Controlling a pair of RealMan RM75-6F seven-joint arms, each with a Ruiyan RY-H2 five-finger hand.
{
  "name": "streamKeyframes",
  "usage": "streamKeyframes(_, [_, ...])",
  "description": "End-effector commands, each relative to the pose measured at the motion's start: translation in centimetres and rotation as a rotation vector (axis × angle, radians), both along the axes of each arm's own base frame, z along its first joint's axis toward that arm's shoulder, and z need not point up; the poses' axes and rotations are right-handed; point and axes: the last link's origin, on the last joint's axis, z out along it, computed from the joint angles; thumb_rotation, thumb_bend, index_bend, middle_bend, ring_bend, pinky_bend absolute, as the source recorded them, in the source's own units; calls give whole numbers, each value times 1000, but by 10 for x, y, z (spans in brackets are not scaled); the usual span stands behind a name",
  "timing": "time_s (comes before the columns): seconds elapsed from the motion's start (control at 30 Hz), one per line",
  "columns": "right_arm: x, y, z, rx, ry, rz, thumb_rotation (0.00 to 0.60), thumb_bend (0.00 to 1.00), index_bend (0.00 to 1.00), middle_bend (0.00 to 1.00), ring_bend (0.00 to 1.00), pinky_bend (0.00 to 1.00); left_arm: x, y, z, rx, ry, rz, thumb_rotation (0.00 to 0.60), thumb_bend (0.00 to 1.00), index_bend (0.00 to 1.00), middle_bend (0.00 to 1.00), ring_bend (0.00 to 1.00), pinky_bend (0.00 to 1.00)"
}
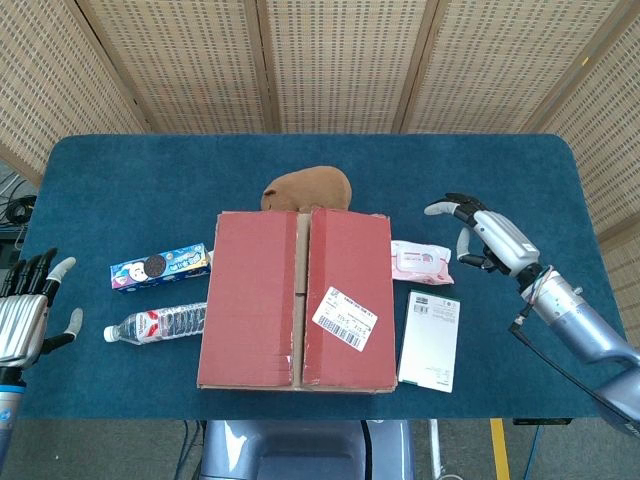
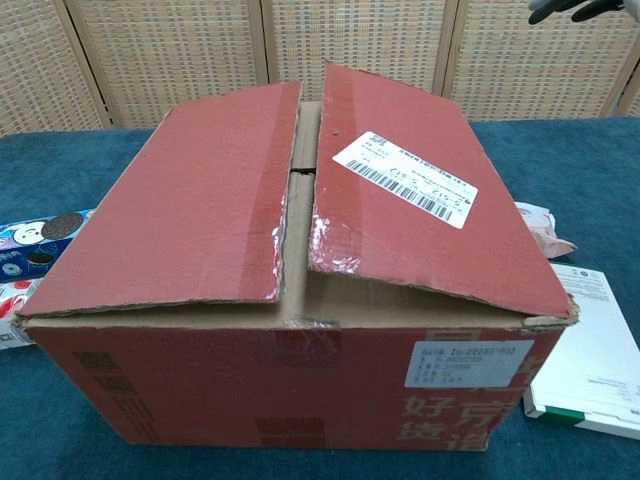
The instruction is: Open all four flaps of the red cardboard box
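The red cardboard box stands mid-table with its two top flaps lying down, a narrow gap between them. A white shipping label is stuck on the right flap. My right hand hovers open to the right of the box, above the table, fingers spread; only its fingertips show at the top right of the chest view. My left hand is open at the table's left edge, far from the box.
A brown plush toy lies behind the box. Left of the box are a cookie pack and a water bottle. On the right lie a pink wipes pack and a white-green carton.
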Motion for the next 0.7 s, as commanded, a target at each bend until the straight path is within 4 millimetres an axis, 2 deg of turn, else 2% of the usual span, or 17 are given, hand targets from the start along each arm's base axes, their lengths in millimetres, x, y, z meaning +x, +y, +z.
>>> streamKeyframes(0.03, [5,-5,-4,15,-9,-5,600,1000,217,197,0,0,0,0,0,0,0,2,494,465,114,0,0,0])
streamKeyframes(0.3, [23,-27,-21,62,15,-4,600,1000,217,198,0,0,-3,-2,1,2,3,17,495,465,114,0,0,0])
streamKeyframes(0.4, [36,-37,-32,87,19,3,600,1000,217,199,0,0,-5,-2,1,1,5,27,496,465,114,0,0,0])
streamKeyframes(0.7, [50,-49,-48,121,46,6,600,1000,217,225,0,0,-10,-5,3,4,5,44,496,465,114,0,0,0])
